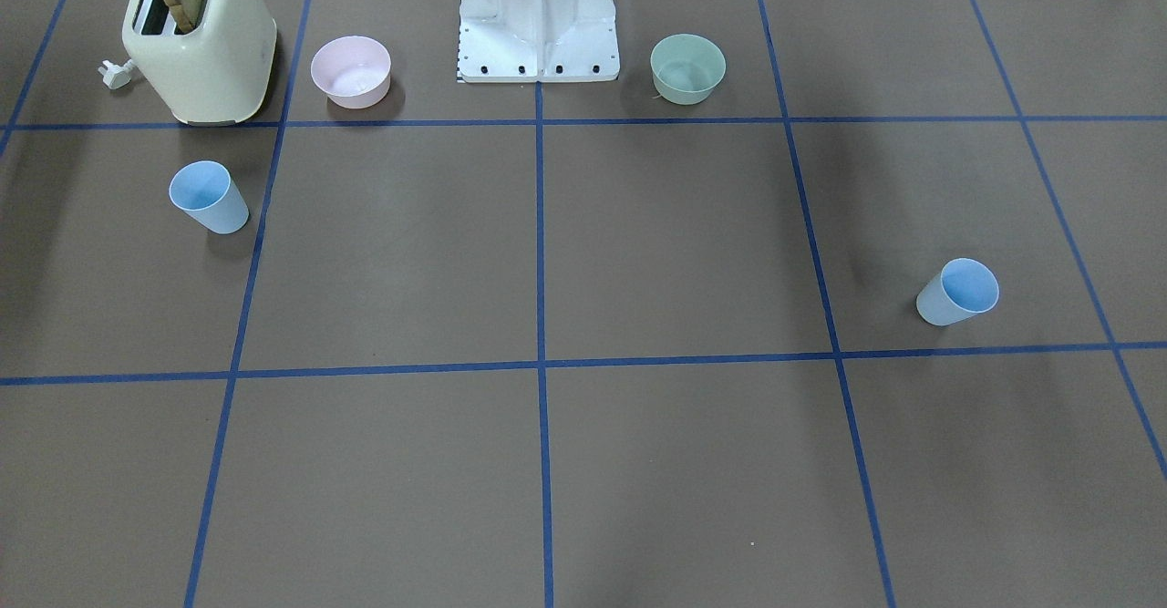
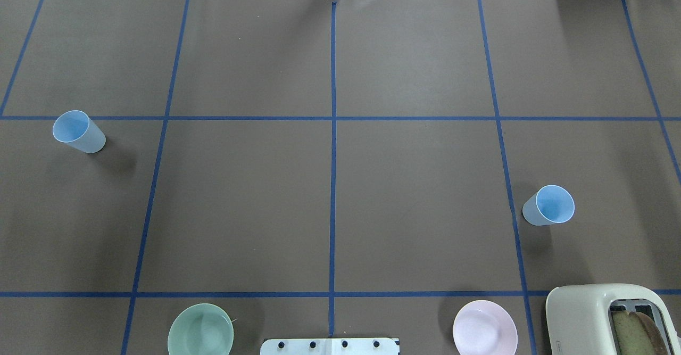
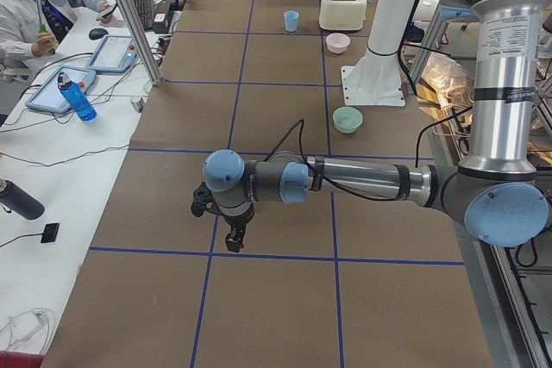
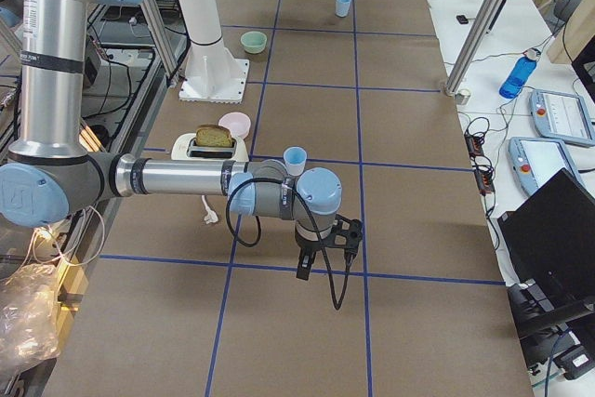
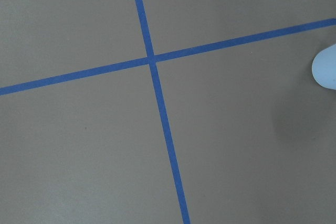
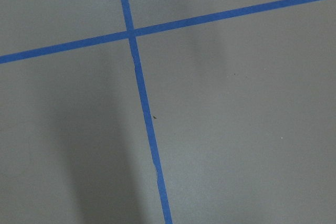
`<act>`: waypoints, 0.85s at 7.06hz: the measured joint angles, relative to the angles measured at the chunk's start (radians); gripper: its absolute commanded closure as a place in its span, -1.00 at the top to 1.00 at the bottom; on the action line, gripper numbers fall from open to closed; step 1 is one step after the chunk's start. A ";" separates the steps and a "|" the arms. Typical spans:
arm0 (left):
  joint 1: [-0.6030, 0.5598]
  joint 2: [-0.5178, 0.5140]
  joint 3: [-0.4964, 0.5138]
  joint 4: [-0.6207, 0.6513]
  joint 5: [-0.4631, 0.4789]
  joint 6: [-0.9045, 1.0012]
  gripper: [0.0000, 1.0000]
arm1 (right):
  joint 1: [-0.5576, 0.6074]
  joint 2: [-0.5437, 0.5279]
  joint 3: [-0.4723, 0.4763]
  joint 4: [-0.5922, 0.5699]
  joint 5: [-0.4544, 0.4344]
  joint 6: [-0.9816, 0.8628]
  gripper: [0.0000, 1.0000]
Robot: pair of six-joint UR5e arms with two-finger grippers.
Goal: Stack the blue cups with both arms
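Note:
Two pale-blue cups stand upright and far apart on the brown table. One cup [image 2: 79, 131] is on my left side, also in the front view [image 1: 208, 196]... the other cup [image 2: 549, 205] is on my right side [image 1: 957, 292]. Neither arm shows in the overhead or front view. The left gripper [image 3: 235, 240] shows only in the left side view, raised over the table. The right gripper [image 4: 305, 267] shows only in the right side view, in front of a cup [image 4: 296, 160]. Both are open. A pale cup edge [image 5: 325, 66] shows in the left wrist view.
A cream toaster [image 2: 601, 320] with a bread slice stands at my near right, a pink bowl [image 2: 484, 335] beside it. A mint-green bowl [image 2: 200, 336] is at my near left. The white base stand [image 1: 538, 20] is between the bowls. Blue tape lines grid the table.

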 measured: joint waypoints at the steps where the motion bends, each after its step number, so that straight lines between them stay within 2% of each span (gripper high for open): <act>1: 0.000 0.000 0.000 0.000 0.000 -0.001 0.98 | 0.000 0.005 0.002 0.000 0.003 -0.001 1.00; 4: 0.006 -0.019 -0.013 0.000 -0.001 -0.021 0.97 | 0.000 0.052 0.016 0.001 0.044 -0.003 1.00; 6: 0.049 -0.059 -0.017 -0.036 -0.012 -0.142 0.93 | -0.044 0.065 0.091 0.013 0.084 -0.010 0.99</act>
